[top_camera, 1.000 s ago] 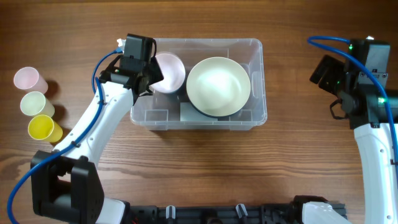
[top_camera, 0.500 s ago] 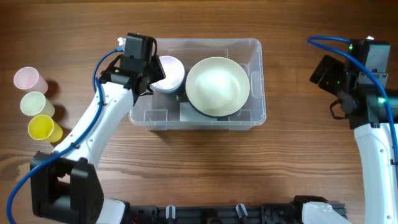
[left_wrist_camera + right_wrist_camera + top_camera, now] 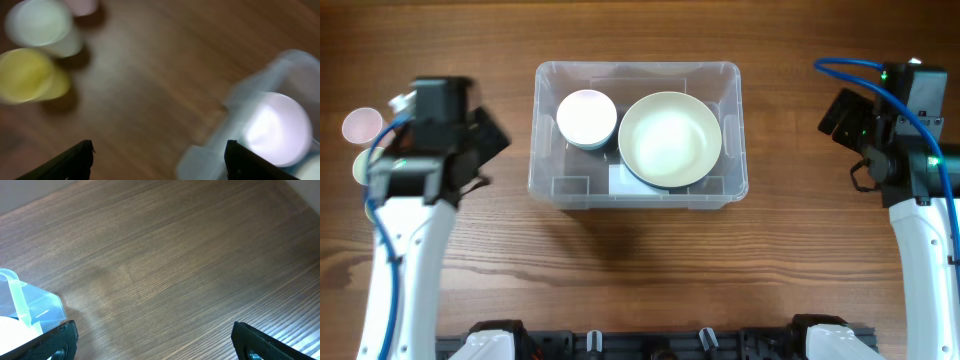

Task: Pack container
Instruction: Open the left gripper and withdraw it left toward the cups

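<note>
The big clear container sits in the middle of the wooden counter. Inside it, on the left, is a small pink bowl. It rests in a pale blue bowl, and only the edge of that one shows. On the right is a big pale green bowl, just beside the small ones. A white label lies on the floor of the container, partly under the big bowl.

The left arm is off to the left of the container and does not touch it. The left claw has its two fingers wide apart, with nothing between them but bare wood below. Its own camera picture is blurry. Three cups stand at the far left of the counter: a pink cup, a pale green cup and a yellow cup. From above, the arm hides the yellow one and most of the green one.

The right arm is well off to the right of the container. The right claw is spread wide too and holds nothing. It hangs over bare wood, and one corner of the container peeks in at the left edge of its view.
</note>
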You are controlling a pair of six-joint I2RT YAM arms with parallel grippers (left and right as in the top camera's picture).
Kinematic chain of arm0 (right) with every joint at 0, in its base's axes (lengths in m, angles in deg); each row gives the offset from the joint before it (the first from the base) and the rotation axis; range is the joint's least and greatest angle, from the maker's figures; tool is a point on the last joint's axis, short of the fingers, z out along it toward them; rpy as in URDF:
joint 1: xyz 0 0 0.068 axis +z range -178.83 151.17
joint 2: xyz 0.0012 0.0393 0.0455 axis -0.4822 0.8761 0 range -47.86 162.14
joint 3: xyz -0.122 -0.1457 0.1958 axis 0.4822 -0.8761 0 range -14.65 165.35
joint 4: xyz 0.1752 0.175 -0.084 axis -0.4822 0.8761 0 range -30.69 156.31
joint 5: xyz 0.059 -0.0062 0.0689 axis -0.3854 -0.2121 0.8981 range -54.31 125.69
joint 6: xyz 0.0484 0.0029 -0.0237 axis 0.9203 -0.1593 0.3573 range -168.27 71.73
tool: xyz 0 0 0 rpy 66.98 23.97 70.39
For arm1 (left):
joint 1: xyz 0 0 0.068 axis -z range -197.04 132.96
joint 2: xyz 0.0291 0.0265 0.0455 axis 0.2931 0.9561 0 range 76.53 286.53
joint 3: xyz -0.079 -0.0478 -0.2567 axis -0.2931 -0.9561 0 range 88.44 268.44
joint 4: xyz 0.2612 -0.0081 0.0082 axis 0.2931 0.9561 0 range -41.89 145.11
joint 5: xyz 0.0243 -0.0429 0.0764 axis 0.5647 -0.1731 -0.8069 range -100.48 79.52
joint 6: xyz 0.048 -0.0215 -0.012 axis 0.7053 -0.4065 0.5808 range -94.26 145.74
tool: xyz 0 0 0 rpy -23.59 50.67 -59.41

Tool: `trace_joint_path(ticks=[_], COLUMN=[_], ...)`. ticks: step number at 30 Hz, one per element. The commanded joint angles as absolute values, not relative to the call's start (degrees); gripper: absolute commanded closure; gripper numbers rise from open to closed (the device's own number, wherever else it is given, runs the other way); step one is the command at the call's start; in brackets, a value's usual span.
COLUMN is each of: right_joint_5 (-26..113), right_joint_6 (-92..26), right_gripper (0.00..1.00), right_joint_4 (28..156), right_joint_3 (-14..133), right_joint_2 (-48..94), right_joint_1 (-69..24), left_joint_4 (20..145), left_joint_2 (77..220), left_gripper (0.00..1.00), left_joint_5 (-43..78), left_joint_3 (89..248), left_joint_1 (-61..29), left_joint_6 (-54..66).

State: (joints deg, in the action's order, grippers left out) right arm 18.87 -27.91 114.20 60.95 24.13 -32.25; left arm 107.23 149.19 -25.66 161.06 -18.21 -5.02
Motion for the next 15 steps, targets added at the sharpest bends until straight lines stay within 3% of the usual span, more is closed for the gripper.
trace_joint_path(ticks=[1, 7, 8, 11, 12, 15], right_joint_5=[17.69, 17.69, 17.69, 17.69, 17.71, 17.69], right_joint_6=[-27.24, -27.26, -27.24, -27.26, -27.24, -27.24], right_gripper=[0.00, 0.00, 0.00, 0.00, 0.00, 0.00], right_joint_4=[114.18, 114.18, 114.18, 114.18, 114.18, 114.18], right_joint_3=[61.62, 61.62, 61.62, 61.62, 61.62, 61.62], right_joint_2=[24.02, 24.04, 24.04, 24.04, 24.04, 24.04], right_joint_1=[-32.27, -32.27, -32.27, -32.27, -32.27, -32.27], left_joint_4=[111.03, 113.41, 113.06, 110.57, 109.56, 107.40], left_joint_2=[147.90, 149.87, 150.28, 152.43, 153.43, 157.13], left_gripper=[0.17, 0.18, 0.24, 0.64, 0.69, 0.71], left_joint_5=[-27.15, -29.18, -29.20, -29.29, -29.29, -29.71], left_joint_3=[161.71, 161.06, 160.79, 159.57, 159.11, 158.00], left_joint_1=[-27.02, -37.49, -38.17, -39.96, -40.42, -41.21], left_joint_6=[-5.15, -5.15, -5.11, -4.52, -4.52, -4.21])
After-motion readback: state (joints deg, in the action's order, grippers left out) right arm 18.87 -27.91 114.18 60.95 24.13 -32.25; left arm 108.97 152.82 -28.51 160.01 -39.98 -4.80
